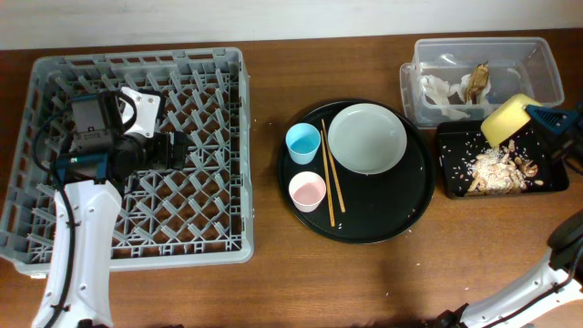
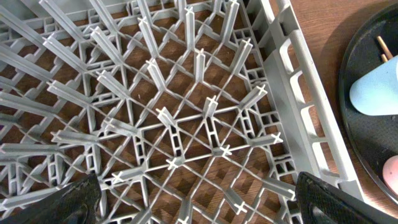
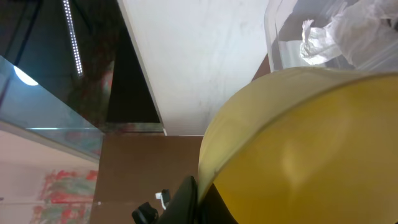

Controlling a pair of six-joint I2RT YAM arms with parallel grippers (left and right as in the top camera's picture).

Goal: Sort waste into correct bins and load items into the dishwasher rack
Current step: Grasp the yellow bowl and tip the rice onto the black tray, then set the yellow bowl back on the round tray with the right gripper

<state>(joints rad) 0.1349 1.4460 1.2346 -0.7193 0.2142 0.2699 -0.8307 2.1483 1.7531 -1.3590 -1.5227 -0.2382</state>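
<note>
Two tools stood apart: the right tool [image 1: 545, 117] pinched the rim of the yellow bowl [image 1: 506, 119], tilted above the black tray [image 1: 448, 146] of food scraps [image 1: 496, 169]; the left tool [image 2: 202, 202] hung spread and empty over the dishwasher rack [image 1: 209, 228] on the wooden desk [image 1: 273, 282].

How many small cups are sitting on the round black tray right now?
2. The light-blue cup stands near the round black tray's left edge. The pink cup sits just below it in the overhead view. Both are left of the chopsticks. None appears hidden.
</note>
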